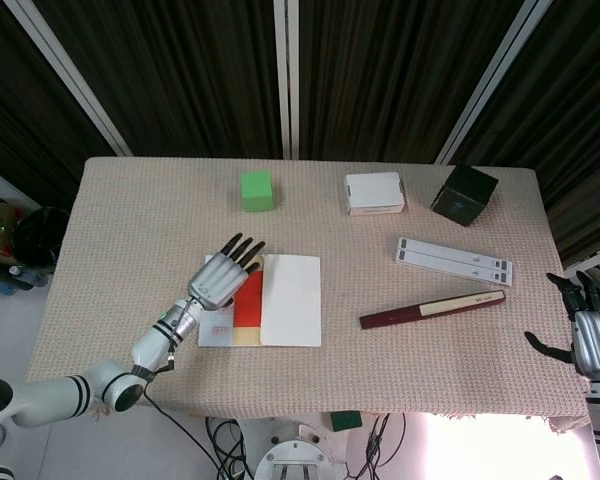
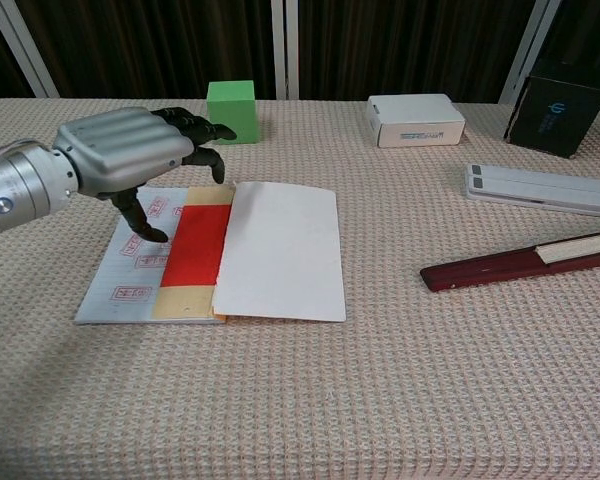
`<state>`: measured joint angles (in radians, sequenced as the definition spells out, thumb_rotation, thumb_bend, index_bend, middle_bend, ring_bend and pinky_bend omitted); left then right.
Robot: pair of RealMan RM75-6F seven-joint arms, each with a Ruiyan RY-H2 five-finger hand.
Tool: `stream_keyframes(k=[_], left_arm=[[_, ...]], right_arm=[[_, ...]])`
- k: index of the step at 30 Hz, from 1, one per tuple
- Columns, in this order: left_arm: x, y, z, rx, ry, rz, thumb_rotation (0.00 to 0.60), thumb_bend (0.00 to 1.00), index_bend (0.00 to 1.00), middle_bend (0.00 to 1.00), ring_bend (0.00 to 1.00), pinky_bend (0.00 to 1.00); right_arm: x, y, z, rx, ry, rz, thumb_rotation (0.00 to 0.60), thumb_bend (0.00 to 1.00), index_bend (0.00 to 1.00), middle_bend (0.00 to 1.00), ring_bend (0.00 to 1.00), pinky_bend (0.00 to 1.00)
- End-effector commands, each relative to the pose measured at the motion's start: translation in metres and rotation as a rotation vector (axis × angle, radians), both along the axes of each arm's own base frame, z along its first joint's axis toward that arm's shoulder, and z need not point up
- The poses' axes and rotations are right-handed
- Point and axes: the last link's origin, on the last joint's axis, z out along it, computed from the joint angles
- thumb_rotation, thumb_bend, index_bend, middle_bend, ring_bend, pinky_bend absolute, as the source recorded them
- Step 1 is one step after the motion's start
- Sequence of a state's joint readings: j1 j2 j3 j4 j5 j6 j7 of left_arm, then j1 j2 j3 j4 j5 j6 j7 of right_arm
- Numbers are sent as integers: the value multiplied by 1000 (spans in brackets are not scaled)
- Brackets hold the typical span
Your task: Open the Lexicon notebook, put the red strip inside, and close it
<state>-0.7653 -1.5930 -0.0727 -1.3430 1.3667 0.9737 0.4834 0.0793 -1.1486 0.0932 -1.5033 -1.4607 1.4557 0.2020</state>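
Note:
The notebook (image 1: 292, 300) (image 2: 280, 250) lies open on the table, its white right page facing up. Its left page, printed with red stamps, carries the red strip (image 1: 248, 298) (image 2: 195, 248), which lies flat along the spine with a tan end toward the front. My left hand (image 1: 218, 280) (image 2: 130, 160) hovers over the left page beside the strip, fingers spread and holding nothing; the thumb points down near the page. At the table's right edge, off the cloth, my right hand (image 1: 588, 335) hangs with fingers apart and empty.
A green cube (image 1: 256, 190) (image 2: 231, 110), a white box (image 1: 374, 193) (image 2: 415, 120) and a black box (image 1: 464, 194) (image 2: 558, 100) stand along the back. A long white case (image 1: 453, 261) (image 2: 540, 190) and a dark red stick (image 1: 430, 310) (image 2: 510, 263) lie to the right.

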Motion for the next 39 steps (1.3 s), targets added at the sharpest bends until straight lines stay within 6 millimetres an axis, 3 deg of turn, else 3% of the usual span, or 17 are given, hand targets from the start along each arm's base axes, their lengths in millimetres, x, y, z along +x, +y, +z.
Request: stream_keyframes(k=[1,6,13,22,39], left_arm=[[1,-12,12,-18,-79,19,600,28,267,0,0,50],[17,-43,10,-117,-170,-24,600,25,268,0,0,51],[52,-74,-10,-244,-227,-140,600,26,267,0,0,51],[71,-74,-36,-269,-219,-145,600,27,256,0,0,52],[61,-67,-61,-218,-177,-84,600,28,249,0,0,51]], right_arm=[[0,-1,0,0,0,4,600,129,153,156,0,111],[2,-3,-3,10,-1,13,600,130,153,156,0,111],[3,0,-3,11,0,11,600,130,153,155,0,111],[0,4,2,-5,-3,4,600,130,153,155,0,111],[-4,6,2,-9,-9,-3,600,130,153,155,0,111]])
